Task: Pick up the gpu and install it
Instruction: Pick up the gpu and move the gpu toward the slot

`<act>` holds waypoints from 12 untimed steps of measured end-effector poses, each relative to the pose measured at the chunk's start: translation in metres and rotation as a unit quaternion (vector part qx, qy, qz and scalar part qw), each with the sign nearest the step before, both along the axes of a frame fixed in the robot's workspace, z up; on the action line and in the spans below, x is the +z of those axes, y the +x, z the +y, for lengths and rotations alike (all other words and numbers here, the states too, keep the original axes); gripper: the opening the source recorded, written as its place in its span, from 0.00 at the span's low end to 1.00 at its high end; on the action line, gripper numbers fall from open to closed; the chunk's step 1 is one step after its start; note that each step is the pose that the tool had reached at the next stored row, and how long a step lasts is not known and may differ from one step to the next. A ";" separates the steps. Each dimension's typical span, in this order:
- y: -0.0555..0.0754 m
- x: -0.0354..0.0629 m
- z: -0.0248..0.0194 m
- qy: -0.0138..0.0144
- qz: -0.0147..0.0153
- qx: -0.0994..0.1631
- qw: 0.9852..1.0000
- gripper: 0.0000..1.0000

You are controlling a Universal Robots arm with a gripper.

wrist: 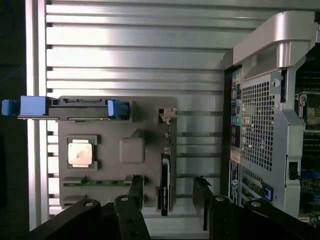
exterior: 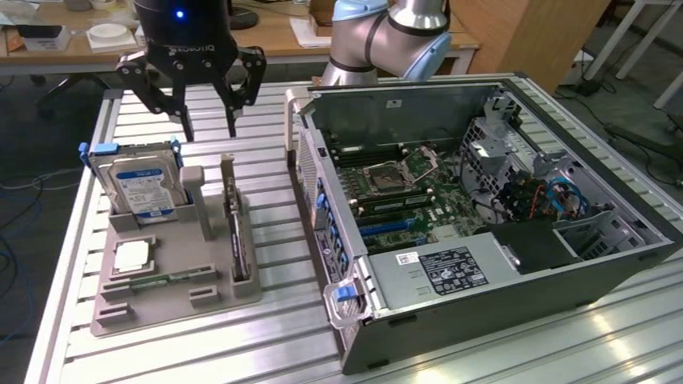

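Note:
The gpu (exterior: 236,234) is a thin black card standing on edge in a slot of the grey holder tray (exterior: 203,298), with its silver bracket at the far end. My gripper (exterior: 209,133) hangs open in the air above the gpu, holding nothing. In the wrist view the gpu (wrist: 165,185) appears as a narrow dark edge well below, lined up between my two black fingers (wrist: 136,189), with my gripper (wrist: 168,184) open around that line. The open computer case (exterior: 481,200) lies on its side at the exterior view's right, motherboard (exterior: 401,188) exposed.
The tray (wrist: 132,150) also holds an upright hard drive (exterior: 139,180) with blue rails, a processor chip (exterior: 130,256) and a green memory stick (exterior: 160,282). The case's rear panel (wrist: 260,100) stands close beside the tray. Everything rests on a slotted aluminium table (exterior: 267,344).

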State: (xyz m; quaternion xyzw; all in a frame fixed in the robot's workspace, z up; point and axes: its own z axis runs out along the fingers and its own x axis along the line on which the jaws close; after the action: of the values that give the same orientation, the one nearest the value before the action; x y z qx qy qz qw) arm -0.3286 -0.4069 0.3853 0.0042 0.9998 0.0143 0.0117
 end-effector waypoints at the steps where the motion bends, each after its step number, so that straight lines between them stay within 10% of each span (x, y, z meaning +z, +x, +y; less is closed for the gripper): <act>1: 0.000 -0.0004 -0.0001 -0.003 0.000 0.000 1.000 0.53; 4: 0.000 -0.0019 -0.0002 -0.011 0.000 0.000 1.000 0.53; 12: 0.000 -0.0060 -0.0002 -0.011 0.000 0.000 1.000 0.53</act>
State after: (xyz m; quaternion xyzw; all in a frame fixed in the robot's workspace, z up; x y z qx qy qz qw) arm -0.3287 -0.4071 0.3793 0.0041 0.9999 0.0032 0.0119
